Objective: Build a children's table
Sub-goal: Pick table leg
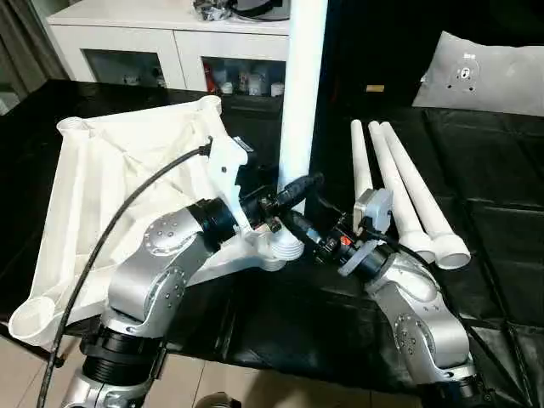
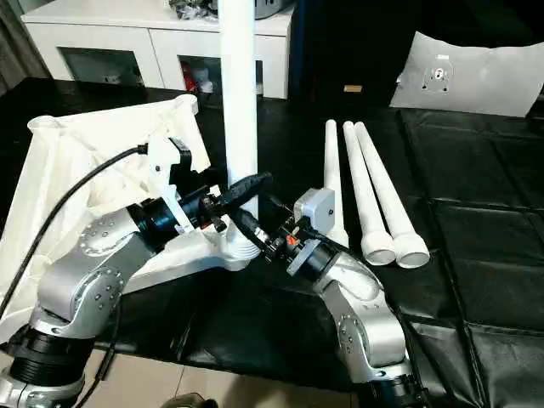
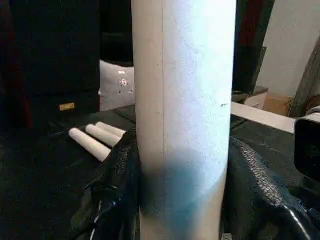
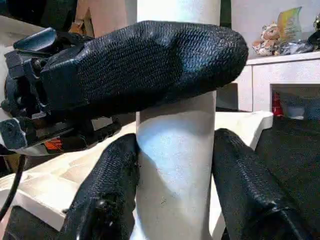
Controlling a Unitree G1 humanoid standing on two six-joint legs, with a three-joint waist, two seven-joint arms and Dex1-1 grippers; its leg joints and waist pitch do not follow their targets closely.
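The children's table top (image 1: 102, 170) lies upside down and tilted on the left of the black work table. One white tube leg (image 1: 302, 85) stands upright in its near corner socket (image 1: 285, 246). My left gripper (image 1: 293, 200) is shut on this leg just above the socket; in the left wrist view its fingers (image 3: 117, 175) press both sides of the tube. My right gripper (image 1: 299, 228) grips the same leg a little lower from the right, its fingers (image 4: 107, 190) flanking the tube, with the left gripper's finger (image 4: 140, 60) crossing above. Three more legs (image 1: 399, 195) lie side by side to the right.
A flat white rounded panel (image 1: 489, 72) leans at the back right. A white cabinet (image 1: 170, 42) with glass doors stands behind the work table. The black table's front edge (image 1: 280, 361) runs just under my forearms, with floor below. A black cable (image 1: 127, 212) loops over the table top.
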